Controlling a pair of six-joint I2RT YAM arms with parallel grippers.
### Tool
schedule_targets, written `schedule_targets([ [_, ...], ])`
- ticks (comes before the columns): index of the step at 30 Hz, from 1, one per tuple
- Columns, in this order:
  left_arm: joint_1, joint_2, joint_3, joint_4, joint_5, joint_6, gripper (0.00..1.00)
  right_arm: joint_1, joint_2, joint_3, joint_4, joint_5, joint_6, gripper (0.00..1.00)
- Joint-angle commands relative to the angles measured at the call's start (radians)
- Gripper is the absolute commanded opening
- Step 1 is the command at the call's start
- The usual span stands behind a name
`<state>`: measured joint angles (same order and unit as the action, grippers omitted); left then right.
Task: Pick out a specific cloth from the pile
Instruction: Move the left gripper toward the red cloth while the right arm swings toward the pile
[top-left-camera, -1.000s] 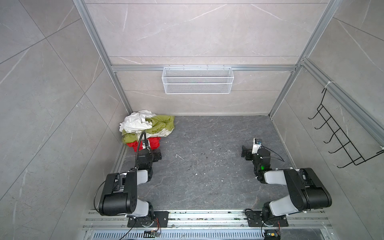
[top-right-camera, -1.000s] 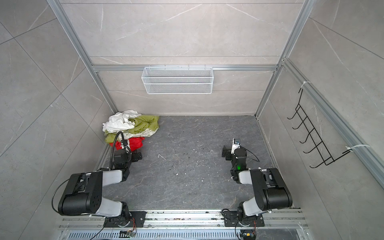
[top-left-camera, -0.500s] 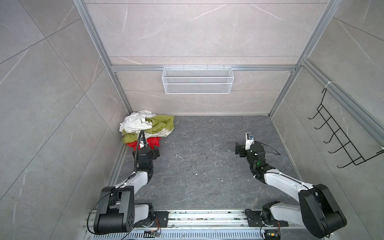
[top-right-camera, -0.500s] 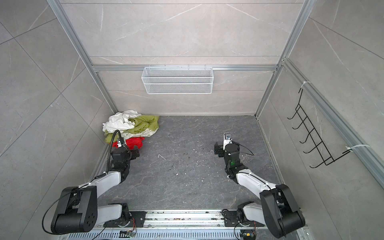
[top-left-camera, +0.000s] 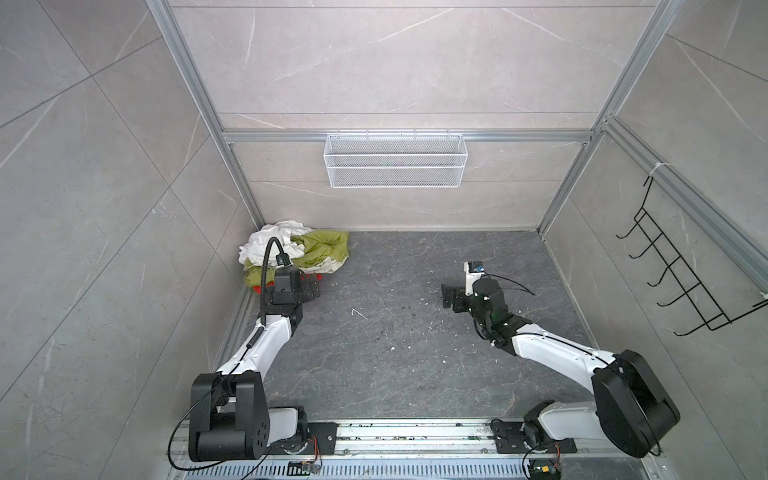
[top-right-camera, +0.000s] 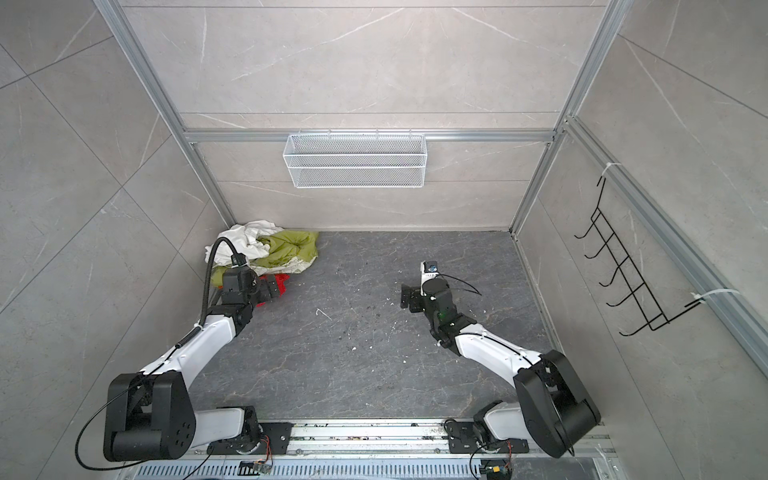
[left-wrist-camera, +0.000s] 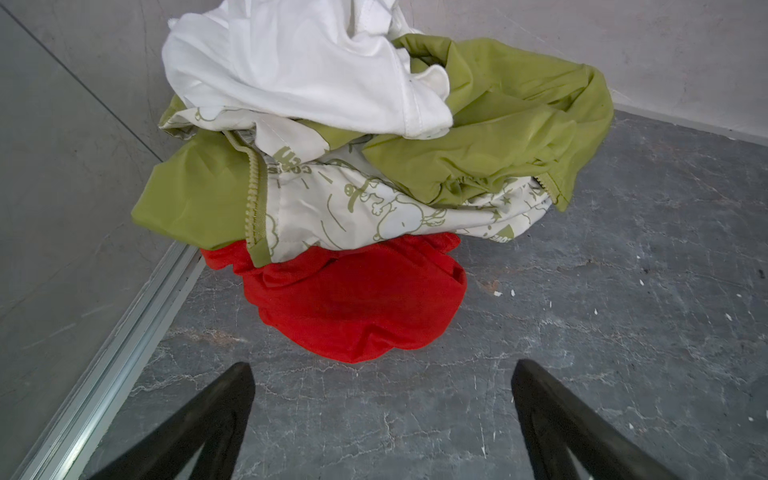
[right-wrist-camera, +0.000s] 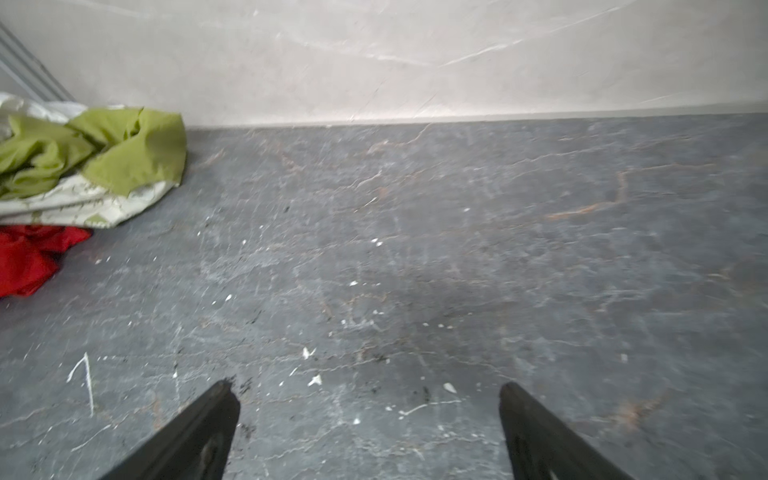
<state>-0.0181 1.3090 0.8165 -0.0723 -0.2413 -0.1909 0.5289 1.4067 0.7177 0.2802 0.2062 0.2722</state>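
Largely buried under the pile (left-wrist-camera: 365, 166), the cloth (left-wrist-camera: 357, 303), only its front showing.

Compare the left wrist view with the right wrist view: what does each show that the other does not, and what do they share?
Only the left wrist view: the open left tool facing the red cloth, and the zipper on the olive-green cloth. Only the right wrist view: the open right tool and a white hooked mark on the floor. Both: the red cloth tucked under the olive-green cloth, and the dark floor.
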Motion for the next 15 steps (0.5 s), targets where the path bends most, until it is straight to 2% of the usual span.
schedule_targets([
  [1, -0.002, 0.021, 0.096, -0.154, 0.055, -0.029, 1.0, 0.047, 0.052, 0.084, -0.04, -0.019, 0.016, 1.0],
  [6, -0.002, 0.073, 0.181, -0.251, 0.063, -0.056, 1.0, 0.126, 0.106, 0.131, -0.01, -0.009, -0.04, 1.0],
  [15, -0.002, 0.162, 0.228, -0.291, 0.052, -0.093, 1.0, 0.27, 0.202, 0.183, 0.072, -0.019, -0.232, 0.99],
])
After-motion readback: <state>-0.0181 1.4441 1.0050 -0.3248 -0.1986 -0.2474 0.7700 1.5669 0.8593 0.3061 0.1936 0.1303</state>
